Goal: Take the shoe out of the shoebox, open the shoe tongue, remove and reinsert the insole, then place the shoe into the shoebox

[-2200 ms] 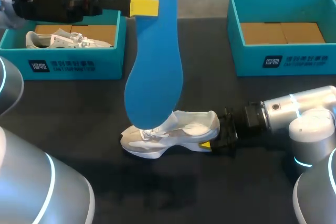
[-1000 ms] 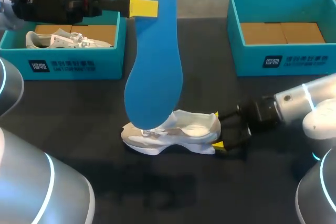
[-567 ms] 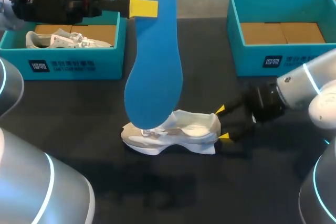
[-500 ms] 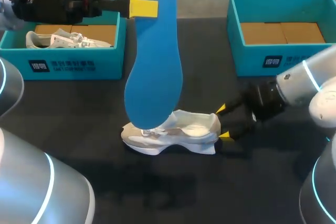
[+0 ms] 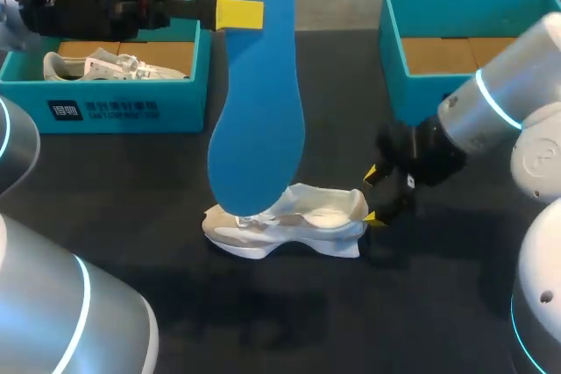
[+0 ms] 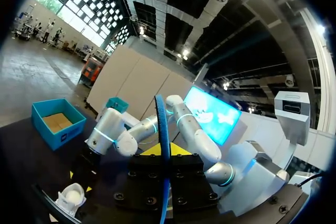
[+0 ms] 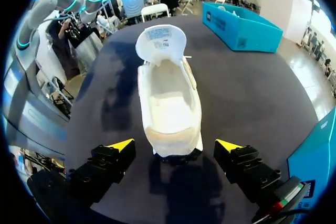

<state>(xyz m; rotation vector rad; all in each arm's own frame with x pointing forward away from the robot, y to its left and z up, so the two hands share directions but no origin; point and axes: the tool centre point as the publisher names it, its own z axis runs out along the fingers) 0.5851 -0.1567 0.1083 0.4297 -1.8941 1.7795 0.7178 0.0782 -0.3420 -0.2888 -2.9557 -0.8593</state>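
Observation:
A blue insole hangs upright above the table, with my left gripper shut on its upper end; in the left wrist view it shows edge-on between the fingers. Below it a white shoe lies on the black table, tongue folded open, inside bare. My right gripper stands open just behind the heel. In the right wrist view the shoe stretches away ahead of the gripper, its heel level with the yellow tips and not touching them.
A teal shoebox at the back left holds a second white shoe. Another teal shoebox stands at the back right with only its cardboard floor showing. My right arm crosses in front of it.
My right gripper has let go of the heel and drawn back a little, and its arm has swung up toward the right box. The left arm and the insole have not moved.

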